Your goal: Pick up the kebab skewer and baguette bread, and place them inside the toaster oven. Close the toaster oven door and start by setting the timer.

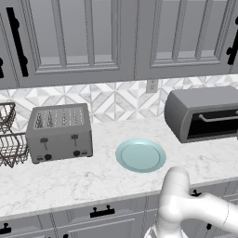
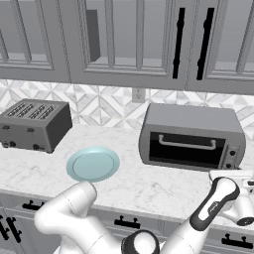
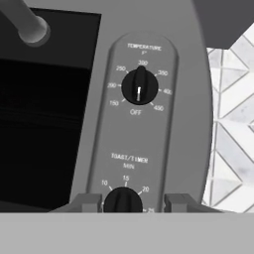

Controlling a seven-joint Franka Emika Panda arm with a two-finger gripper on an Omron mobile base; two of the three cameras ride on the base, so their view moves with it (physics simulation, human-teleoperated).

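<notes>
Counter: toaster oven stands toward its right end by the backsplash, door shut. Teal plate mid-counter, bare. Gripper: jaws bracket the timer knob, not yet closed on it. Risk: a shallow hold could slip on the turn, leaving the timer unset.

Even, shadowless rendered light, soft low-resolution edges, and the hand view's dial lettering perhaps slightly blurred.
</notes>
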